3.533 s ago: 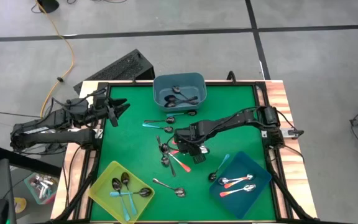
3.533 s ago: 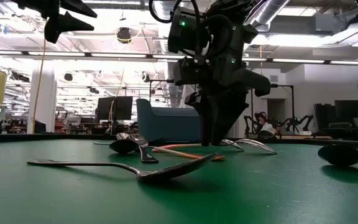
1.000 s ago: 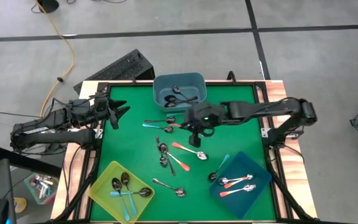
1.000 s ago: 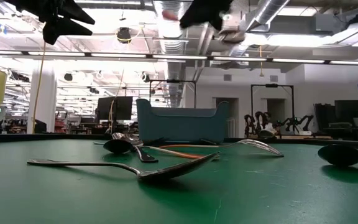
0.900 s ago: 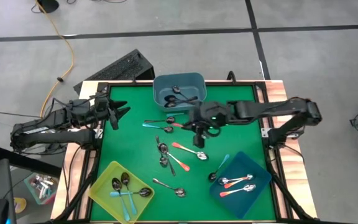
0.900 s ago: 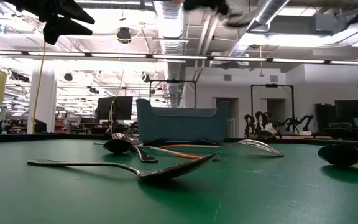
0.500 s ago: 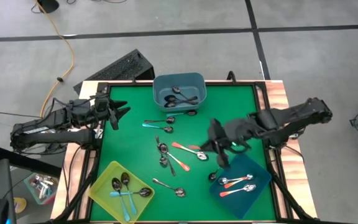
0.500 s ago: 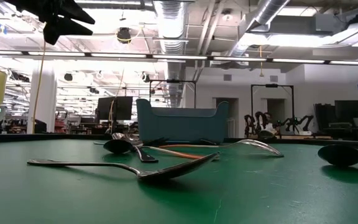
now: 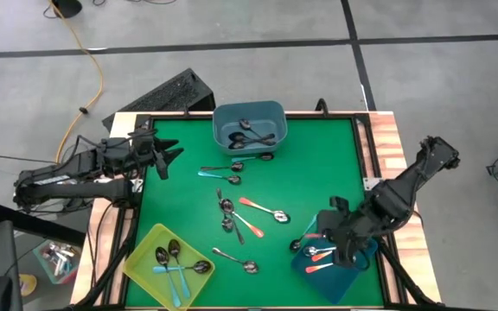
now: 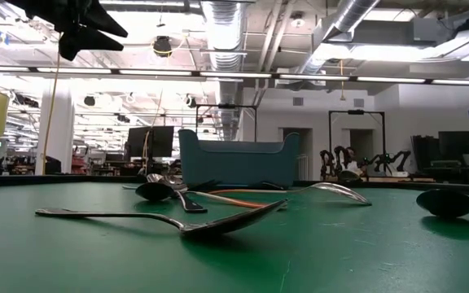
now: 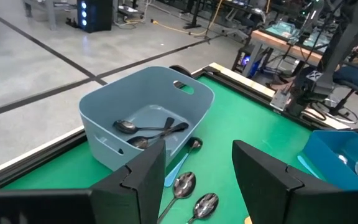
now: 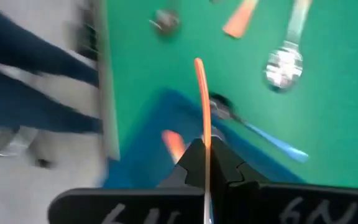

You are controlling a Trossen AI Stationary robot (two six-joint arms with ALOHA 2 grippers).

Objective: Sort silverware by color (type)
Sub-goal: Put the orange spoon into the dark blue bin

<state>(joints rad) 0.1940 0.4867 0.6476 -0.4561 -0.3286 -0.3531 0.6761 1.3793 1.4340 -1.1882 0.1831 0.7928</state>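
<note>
We see the green felt tabletop with open room along its left edge. Our right gripper hangs over the dark blue plastic bin at the front right corner, clamped on an orange-handled spoon. Our left gripper, fingers spread, hovers near the grey-blue plastic bin. We can see writing on our right gripper's fingers, roughly "6N".

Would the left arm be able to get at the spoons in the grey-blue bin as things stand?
Probably yes. The left gripper hangs open just short of the grey-blue bin, whose top is open, with nothing between them. The right gripper, shut on an orange spoon, is away over the dark blue bin.
</note>
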